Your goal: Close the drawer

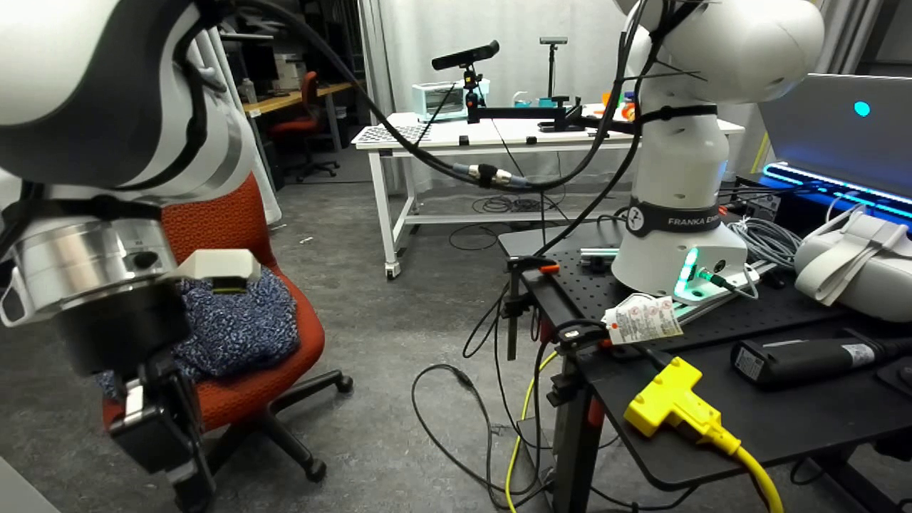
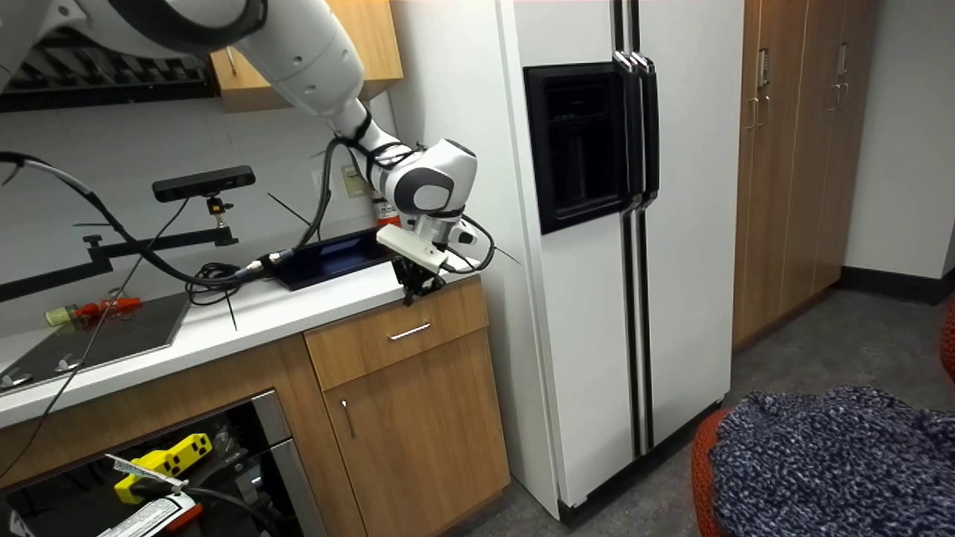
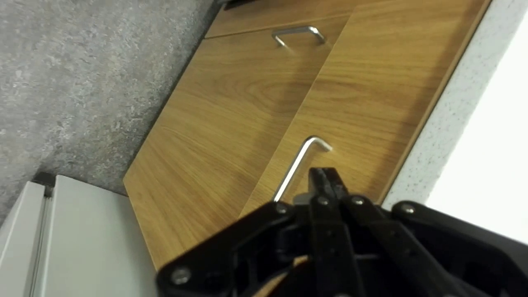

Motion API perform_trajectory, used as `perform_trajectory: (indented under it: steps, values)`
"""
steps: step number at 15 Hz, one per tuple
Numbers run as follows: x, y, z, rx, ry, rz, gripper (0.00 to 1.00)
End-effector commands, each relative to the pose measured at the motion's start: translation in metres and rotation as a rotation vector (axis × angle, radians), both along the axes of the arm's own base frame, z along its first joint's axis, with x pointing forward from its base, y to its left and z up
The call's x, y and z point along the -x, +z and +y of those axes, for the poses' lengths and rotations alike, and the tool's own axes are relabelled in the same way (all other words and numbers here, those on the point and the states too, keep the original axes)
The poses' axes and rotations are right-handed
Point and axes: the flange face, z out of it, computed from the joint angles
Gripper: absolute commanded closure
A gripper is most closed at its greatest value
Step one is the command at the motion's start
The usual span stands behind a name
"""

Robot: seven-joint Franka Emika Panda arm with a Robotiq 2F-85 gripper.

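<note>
While your gripper (image 3: 328, 175) hangs before the drawer (image 3: 367, 103), its jaws are pressed together.

You have the drawer just under the edge of the white table (image 2: 257, 317), above a wooden cabinet door (image 2: 421, 425) and beside the white refrigerator (image 2: 582, 298); its wooden front looks about level with that door, so it seems closed. In your wrist view, the jaws show just beside the drawer's silver handle (image 3: 292, 170); whether they touch handle or front, you cannot tell. In an exterior view, they point downward at the table's front edge. In both exterior views, you see a speckled blue cloth (image 1: 239, 331) on an orange chair (image 1: 221, 221).
</note>
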Motion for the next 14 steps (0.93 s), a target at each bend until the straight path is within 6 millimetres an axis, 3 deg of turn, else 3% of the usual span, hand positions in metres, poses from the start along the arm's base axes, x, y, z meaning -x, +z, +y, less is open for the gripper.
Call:
perform_trajectory:
  steps: [1,4,10,12,13,14]
  values:
    - [0.05,0.048,-0.006,0.112,0.07,-0.069,1.0]
    - [0.081,0.086,-0.008,0.184,0.128,-0.149,1.0]
    - [0.127,0.141,-0.023,0.338,0.244,-0.276,1.0]
    - [0.138,0.156,-0.03,0.369,0.253,-0.313,0.88]
    - [0.143,0.164,-0.032,0.381,0.251,-0.33,0.71]
    - [0.148,0.171,-0.035,0.39,0.25,-0.346,0.67]
